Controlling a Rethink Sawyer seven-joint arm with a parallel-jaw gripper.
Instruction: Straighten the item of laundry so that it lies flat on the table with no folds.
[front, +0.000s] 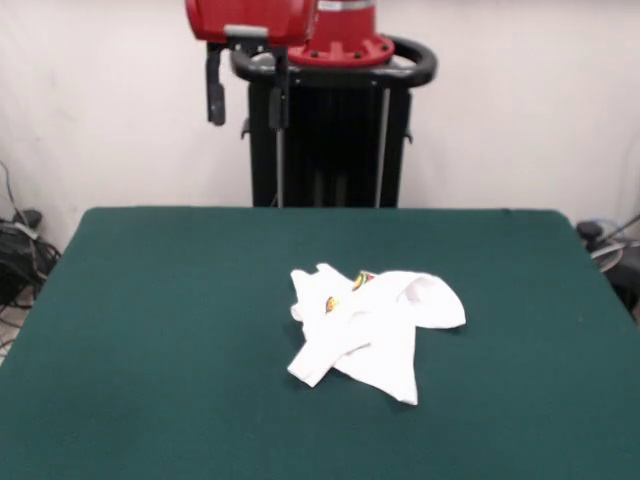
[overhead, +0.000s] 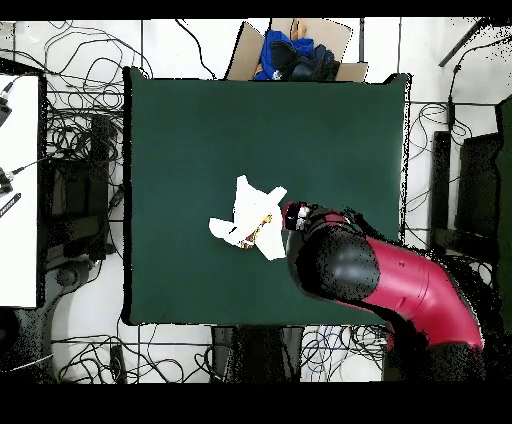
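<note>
The item of laundry (front: 375, 330) is a white shirt lying crumpled and folded over itself a little right of the middle of the dark green table (front: 150, 300). Only small bits of coloured print show at its far edge. From above, the shirt (overhead: 250, 220) sits near the centre of the table (overhead: 200, 130), with the red arm (overhead: 380, 280) close beside it. My gripper (front: 247, 95) hangs high above the middle of the table, just to one side of the shirt. It is open, with nothing between its fingers (front: 215, 90).
The black pedestal (front: 330, 140) stands behind the table's far edge. A cardboard box with blue cloth (overhead: 295, 55) sits just past one table edge. Cables cover the floor all round, and a white desk (overhead: 20, 190) stands to one side.
</note>
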